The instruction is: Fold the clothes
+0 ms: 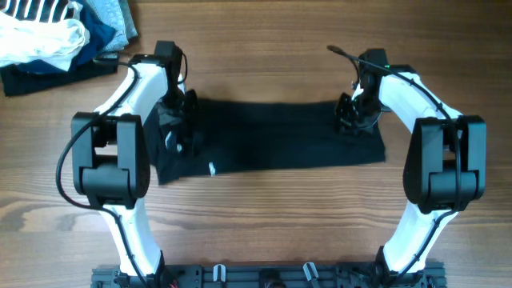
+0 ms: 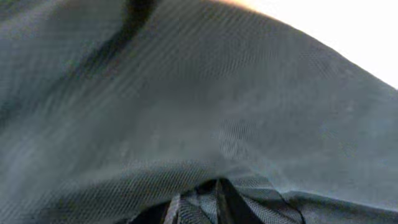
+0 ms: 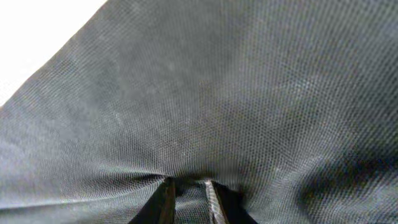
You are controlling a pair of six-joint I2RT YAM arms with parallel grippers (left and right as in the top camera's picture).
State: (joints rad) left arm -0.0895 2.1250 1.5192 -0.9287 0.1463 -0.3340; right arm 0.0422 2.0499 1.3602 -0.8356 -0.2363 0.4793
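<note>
1. Overhead view is showing a black fine-mesh fabric garment (image 1: 272,136) lying spread flat across the middle of the brown wood-grain surface (image 1: 280,232), between the two arms.
2. The left pincer (image 1: 178,128) is pressing down at the garment's left end, where the cloth is bunching; in its wrist view the left pincer (image 2: 198,204) is clenching a pucker of mesh.
3. The right pincer (image 1: 350,118) is sitting at the garment's upper right corner; close up, the right pincer (image 3: 186,196) is pressing on it, part open.
4. A heap of white, striped and blue clothes (image 1: 56,36) is lying at the far left corner, well apart from the garment.

On the table (image 1: 264,216), black garment (image 1: 272,132) (spread flat)
</note>
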